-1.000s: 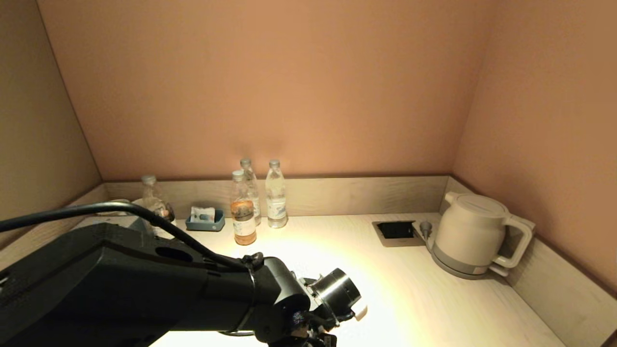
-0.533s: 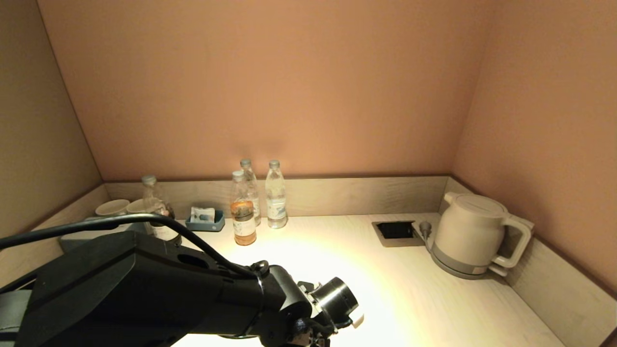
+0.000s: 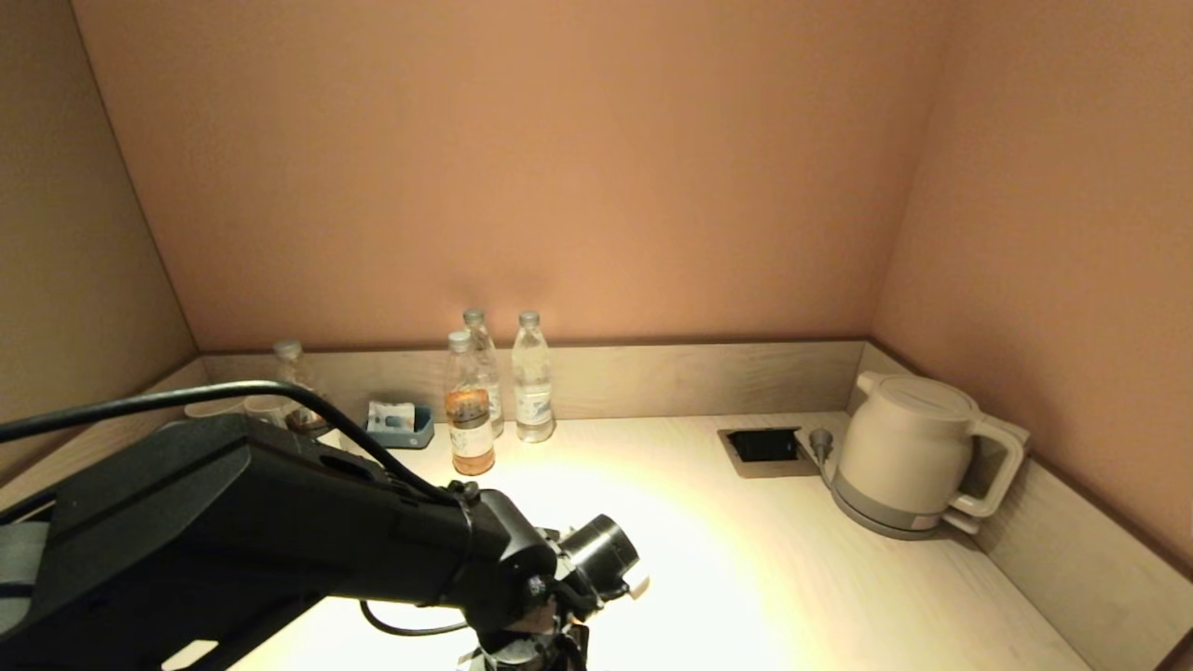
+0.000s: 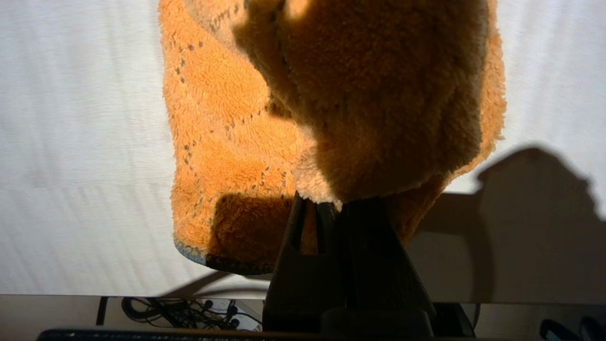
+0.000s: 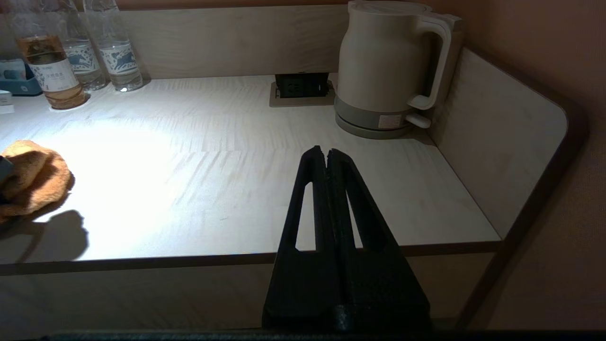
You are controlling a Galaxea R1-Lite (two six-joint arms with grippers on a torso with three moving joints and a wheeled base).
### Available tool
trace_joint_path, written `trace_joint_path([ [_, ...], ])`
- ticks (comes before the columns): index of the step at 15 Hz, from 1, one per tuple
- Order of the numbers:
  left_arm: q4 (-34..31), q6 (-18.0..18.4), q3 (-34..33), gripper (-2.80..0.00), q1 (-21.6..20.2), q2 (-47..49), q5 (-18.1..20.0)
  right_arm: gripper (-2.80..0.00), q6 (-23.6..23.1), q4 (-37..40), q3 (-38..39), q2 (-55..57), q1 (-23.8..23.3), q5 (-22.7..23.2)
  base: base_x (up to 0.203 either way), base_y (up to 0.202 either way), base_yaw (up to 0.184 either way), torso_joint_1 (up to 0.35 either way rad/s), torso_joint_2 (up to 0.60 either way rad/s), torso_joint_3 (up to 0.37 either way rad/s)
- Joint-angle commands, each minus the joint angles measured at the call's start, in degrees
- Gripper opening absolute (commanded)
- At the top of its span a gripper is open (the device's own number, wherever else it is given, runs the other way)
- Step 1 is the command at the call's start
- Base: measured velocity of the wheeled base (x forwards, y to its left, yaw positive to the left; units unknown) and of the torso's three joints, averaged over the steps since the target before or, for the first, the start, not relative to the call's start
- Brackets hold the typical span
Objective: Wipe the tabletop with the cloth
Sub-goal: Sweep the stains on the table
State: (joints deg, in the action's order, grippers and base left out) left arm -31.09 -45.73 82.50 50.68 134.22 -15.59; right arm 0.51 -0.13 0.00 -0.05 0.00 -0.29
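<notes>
**Fleecy cloth clamped against pale woodgrain**

The left end effector [image 4: 331,213] has its black wedge-shaped fingers clamped on the orange cloth [image 4: 293,118], a plush, bunched microfibre with dotted stitching, lying on the matte, light-grained counter [image 5: 265,156] near its front edge. The right end effector [image 5: 326,156] hangs off the counter's front, fingers pressed together, empty. A smooth, rounded cream kettle [image 3: 909,457] sits far right.

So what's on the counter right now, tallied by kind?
Bottles: 4, three grouped and one further left
Cups: 2
Kettle: 1
Blue tray: 1
Orange cloth: 1, held in the left claw
Total: 9
</notes>
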Motion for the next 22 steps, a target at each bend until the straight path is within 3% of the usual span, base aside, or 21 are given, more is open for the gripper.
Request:
trace_joint_path([
  [1, -0.2, -0.2, -1.8, -2.80, -1.7, -0.9, -0.1, -2.80, 0.0, 0.0, 0.0, 0.0, 0.0, 0.0, 0.000, 0.000, 0.000, 0.000, 0.00, 0.000],
  [5, 2.3, -0.2, -7.8, -2.80, -6.2, -5.0, -0.1, -2.80, 0.0, 0.0, 0.0, 0.0, 0.0, 0.0, 0.000, 0.000, 0.000, 0.000, 0.00, 0.000],
  [10, 6.1, 2.7, -5.0, -2.80, -11.2, -3.4, 0.3, -2.80, 0.0, 0.0, 0.0, 0.0, 0.0, 0.0, 0.000, 0.000, 0.000, 0.000, 0.00, 0.000],
  [14, 6.8, 8.2, 5.3, -2.80, -14.9, 2.3, 0.6, -2.80, -0.1, 0.0, 0.0, 0.0, 0.0, 0.0, 0.000, 0.000, 0.000, 0.000, 0.00, 0.000],
  [22, 6.4, 12.8, 19.1, -2.80, -16.0, 10.5, 0.9, -2.80, -0.1, 0.0, 0.0, 0.0, 0.0, 0.0, 0.000, 0.000, 0.000, 0.000, 0.00, 0.000],
])
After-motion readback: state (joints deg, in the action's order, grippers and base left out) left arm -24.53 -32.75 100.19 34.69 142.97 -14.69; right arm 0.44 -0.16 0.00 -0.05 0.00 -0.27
